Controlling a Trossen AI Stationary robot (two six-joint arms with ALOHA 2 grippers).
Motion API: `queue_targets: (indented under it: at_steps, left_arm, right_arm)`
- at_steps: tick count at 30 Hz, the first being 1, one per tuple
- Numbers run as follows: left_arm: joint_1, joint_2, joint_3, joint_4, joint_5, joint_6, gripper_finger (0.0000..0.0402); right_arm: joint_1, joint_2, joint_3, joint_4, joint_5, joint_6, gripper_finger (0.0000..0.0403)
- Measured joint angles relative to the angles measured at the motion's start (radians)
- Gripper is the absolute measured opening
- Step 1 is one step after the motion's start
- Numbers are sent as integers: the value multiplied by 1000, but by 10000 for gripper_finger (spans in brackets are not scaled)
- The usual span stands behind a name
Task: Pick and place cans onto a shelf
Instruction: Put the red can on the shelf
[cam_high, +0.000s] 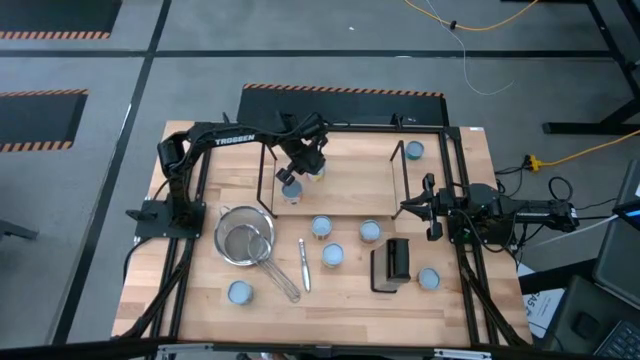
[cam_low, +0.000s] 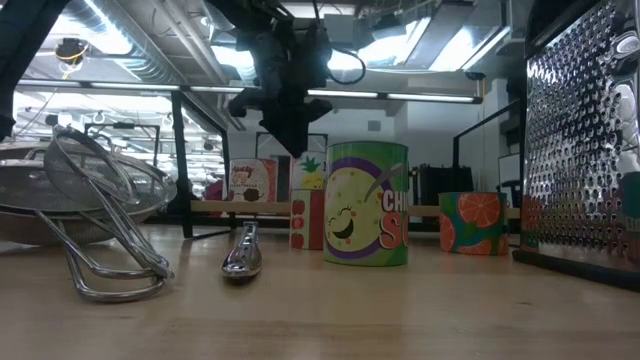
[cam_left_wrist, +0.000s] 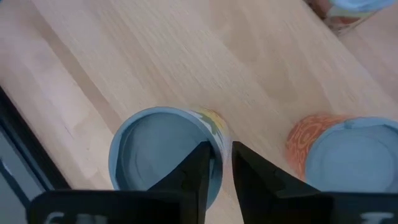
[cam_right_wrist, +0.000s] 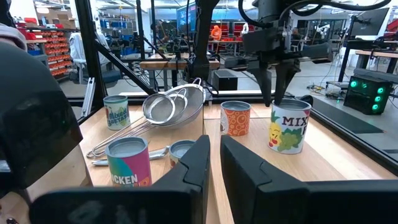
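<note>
My left gripper (cam_left_wrist: 222, 158) points steeply down over the shelf (cam_high: 350, 190), open a little. It is at a can with a pale blue top and a yellow fruit label (cam_left_wrist: 155, 152), which stands upright on its base on the shelf board (cam_right_wrist: 289, 130). An orange-labelled can (cam_left_wrist: 348, 155) stands on the board close beside it (cam_high: 291, 190). Several more cans (cam_high: 322, 227) stand on the tabletop in front of the shelf. My right gripper (cam_right_wrist: 215, 155) waits level at the table's right edge (cam_high: 405, 207), shut to a thin slit, with nothing in it. My left gripper comes from above, slanting down. One finger (cam_left_wrist: 198, 171) is over the can's blue top and the other (cam_left_wrist: 249, 177) outside its wall, with the rim (cam_left_wrist: 219, 134) in the gap between them. I cannot tell whether either finger touches the rim. The can stands on the shelf board.
Black wire frames (cam_high: 265, 170) (cam_high: 400, 165) rise at the shelf's two short ends. A mesh strainer (cam_high: 245, 240), a metal utensil (cam_high: 303, 265) and a black box (cam_high: 393, 262) lie on the near tabletop. One can (cam_high: 414, 150) stands beyond the shelf's right end.
</note>
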Motion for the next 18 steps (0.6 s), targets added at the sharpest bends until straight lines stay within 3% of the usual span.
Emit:
queue_targets:
  at_steps: [18]
  left_arm:
    - [-29, -2, 26, -7, -75, -143, 64]
  right_arm:
    - [0, 0, 0, 0, 0, 0, 45]
